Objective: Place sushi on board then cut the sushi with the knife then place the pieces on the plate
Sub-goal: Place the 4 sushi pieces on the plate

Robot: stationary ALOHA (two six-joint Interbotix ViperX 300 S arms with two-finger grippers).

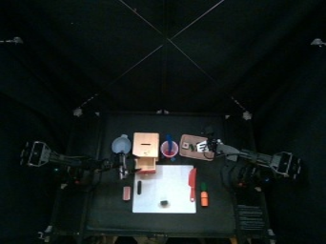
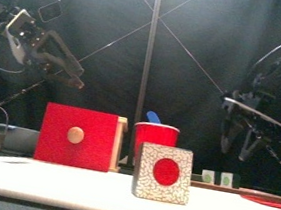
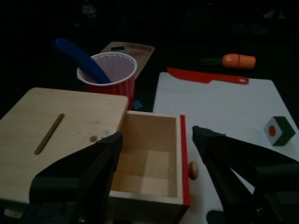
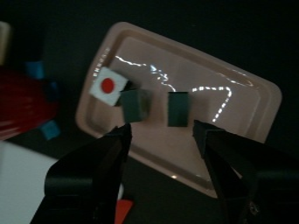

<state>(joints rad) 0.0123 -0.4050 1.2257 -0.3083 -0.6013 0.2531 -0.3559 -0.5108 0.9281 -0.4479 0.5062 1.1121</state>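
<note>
Now, one piece left to fetch, and it looks tippy

Right claw [image 4: 163, 131] first: spread wide, nothing in it, hanging straight above the pink tray [image 4: 233, 87]. Directly under its jaws stand the first green block [image 4: 136, 103] and the second green block [image 4: 177, 108], side by side with a gap between them. A third piece [image 4: 107, 83] lies just beside them, red dot facing up.

Over to the left claw [image 3: 158, 136], which is likewise released and empty, poised above the open drawer [image 3: 146, 162] of the wooden box [image 3: 65, 122]. A little beyond it is the red cup [image 3: 105, 66] with the blue knife [image 3: 70, 51] poking out. Farther out lies the white board [image 3: 222, 105], with the red knife [image 3: 205, 77] flat on it.

Farthest of all, well apart from both claws, the last sushi piece [image 2: 163, 174] stands upright on the board, its speckled red-centred face turned to the front.

My read is that it's a light, stiff toy block that won't squash, but its sides may be smooth and its footing is narrow. A nudge from one jaw before the other arrives could knock it flat. I'd come straight down, straddle it, and close evenly on the two dark side walls around mid-height rather than on the broad patterned faces.
</note>
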